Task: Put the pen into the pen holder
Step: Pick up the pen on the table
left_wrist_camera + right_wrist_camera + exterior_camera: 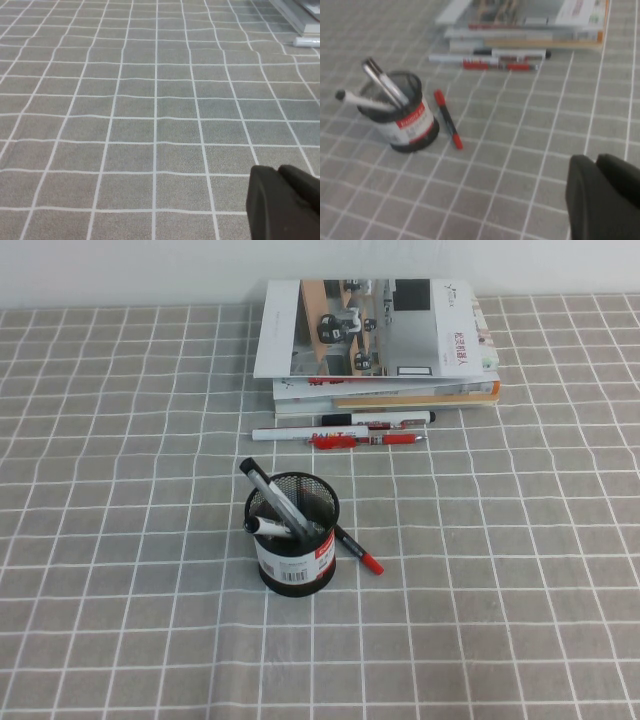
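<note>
Black wire mesh forms the pen holder [292, 532], which stands upright on the grey checked cloth of the worktop [520, 570] with two grey-capped pens [272, 502] leaning out of it. The pen [357, 548], black-barrelled with red at its end, lies flat on the cloth just beside the holder, on the robot's right. Behind them a stack of books [375, 340] sits with more pens [345, 430] along its front edge. The right claw [605, 200] hangs closed and empty, well apart from the pen. The left claw [285, 202] hovers over bare cloth; its jaws are shut.
</note>
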Robot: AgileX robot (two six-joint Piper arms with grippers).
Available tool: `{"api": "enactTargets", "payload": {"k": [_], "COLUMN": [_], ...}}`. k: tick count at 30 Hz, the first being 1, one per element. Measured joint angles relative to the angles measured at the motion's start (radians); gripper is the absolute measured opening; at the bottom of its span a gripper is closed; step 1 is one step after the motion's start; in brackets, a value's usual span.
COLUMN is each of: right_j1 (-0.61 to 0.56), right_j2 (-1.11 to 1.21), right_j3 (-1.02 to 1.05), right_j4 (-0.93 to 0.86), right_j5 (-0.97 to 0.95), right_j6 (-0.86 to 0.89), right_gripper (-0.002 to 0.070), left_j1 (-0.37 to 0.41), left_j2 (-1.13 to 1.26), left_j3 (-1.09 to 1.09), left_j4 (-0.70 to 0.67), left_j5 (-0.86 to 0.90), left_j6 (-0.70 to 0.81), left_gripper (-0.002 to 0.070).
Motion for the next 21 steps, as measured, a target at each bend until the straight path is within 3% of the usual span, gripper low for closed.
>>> {"api": "enactTargets", "payload": {"k": [13, 21], "right_j1": [0.005, 0.204], "right_j2": [0.677, 0.995], "right_j3": [-0.497, -0.843], "right_j4": [-0.138, -0.582], "right_j5": [0.356, 0.511], "right_j6": [0.005, 0.271], "right_gripper": [-0.0012, -0.0012], "left_j1": [0.0, 0.0], "left_j2": [0.0, 0.0], "left_j3": [0.0, 0.0], "left_j4": [0.0, 0.0], "left_j5": [0.0, 0.0], "left_j6": [0.0, 0.0], "left_gripper": [-0.0003, -0.0003]}}
